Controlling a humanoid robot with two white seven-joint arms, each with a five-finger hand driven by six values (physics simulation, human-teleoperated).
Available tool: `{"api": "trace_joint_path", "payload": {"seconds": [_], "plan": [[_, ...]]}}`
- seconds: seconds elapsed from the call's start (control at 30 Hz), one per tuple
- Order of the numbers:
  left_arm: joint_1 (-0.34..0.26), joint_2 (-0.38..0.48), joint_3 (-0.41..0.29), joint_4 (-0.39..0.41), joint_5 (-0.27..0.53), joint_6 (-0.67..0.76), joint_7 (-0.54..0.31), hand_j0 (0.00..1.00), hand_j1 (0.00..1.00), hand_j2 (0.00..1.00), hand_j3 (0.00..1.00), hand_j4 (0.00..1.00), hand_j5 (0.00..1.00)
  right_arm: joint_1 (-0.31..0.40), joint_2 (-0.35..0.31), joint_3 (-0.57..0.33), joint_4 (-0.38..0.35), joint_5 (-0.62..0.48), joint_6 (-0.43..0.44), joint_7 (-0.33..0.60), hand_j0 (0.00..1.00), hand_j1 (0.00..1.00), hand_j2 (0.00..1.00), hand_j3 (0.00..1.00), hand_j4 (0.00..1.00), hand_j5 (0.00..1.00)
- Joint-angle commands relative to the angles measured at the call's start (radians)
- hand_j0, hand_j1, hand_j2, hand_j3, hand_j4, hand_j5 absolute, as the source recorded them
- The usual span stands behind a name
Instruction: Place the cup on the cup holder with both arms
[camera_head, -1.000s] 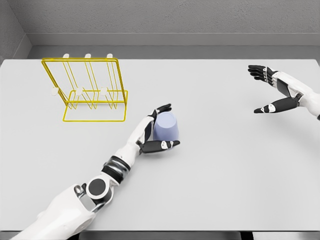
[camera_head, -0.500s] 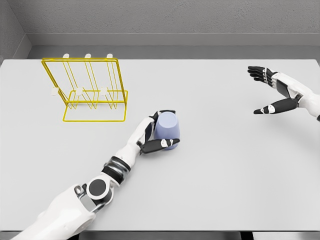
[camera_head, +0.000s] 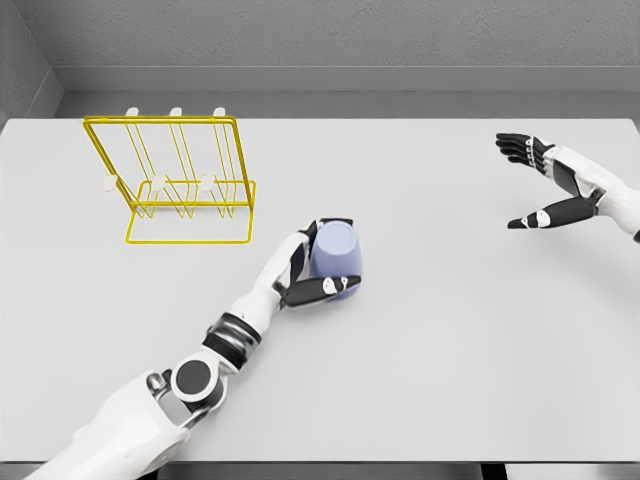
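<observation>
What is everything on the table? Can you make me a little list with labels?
cup: pale blue cup, near the table's middle
left hand: left hand wrapped around the cup
right hand: right hand open, at the far right, holding nothing
rack: yellow wire cup holder with white-tipped pegs, back left, no cup on it
table: grey table

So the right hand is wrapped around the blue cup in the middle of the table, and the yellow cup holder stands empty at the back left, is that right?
Not quite: it is the left hand that is wrapped around the blue cup, as the head view shows. The right hand hangs open over the table's right side, holding nothing. The rest stands: the yellow cup holder is at the back left with no cup on it.
</observation>
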Motion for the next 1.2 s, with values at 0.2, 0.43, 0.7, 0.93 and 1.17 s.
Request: {"api": "trace_joint_path", "payload": {"seconds": [0.2,0.43,0.7,0.93,1.17], "plan": [[0.003,0.015,0.009,-0.061,0.0,0.0,-0.001,0.71,0.71,0.71,0.71,0.71,0.71,-0.002,-0.001,0.0,0.007,-0.006,0.001,0.0,1.0,1.0,1.0,1.0,1.0,1.0],[0.006,0.056,0.054,-0.144,0.005,-0.002,-0.001,0.71,0.71,0.71,0.71,0.71,0.71,-0.002,0.0,0.003,0.012,-0.005,0.001,0.0,1.0,1.0,1.0,1.0,1.0,1.0],[0.005,0.07,0.1,-0.168,0.013,-0.008,-0.004,0.71,0.71,0.71,0.71,0.71,0.71,-0.002,0.0,0.001,0.013,-0.005,0.001,0.0,1.0,1.0,1.0,1.0,1.0,1.0],[0.0,0.073,0.124,-0.176,0.014,-0.011,-0.006,0.71,0.71,0.71,0.71,0.71,0.71,-0.002,0.0,0.001,0.013,-0.005,0.001,0.0,1.0,1.0,1.0,1.0,1.0,1.0],[-0.008,0.071,0.138,-0.179,0.019,-0.042,-0.006,0.71,0.71,0.71,0.71,0.71,0.71,-0.003,0.002,0.006,0.027,-0.003,0.001,0.0,1.0,1.0,1.0,1.0,1.0,1.0]]}}
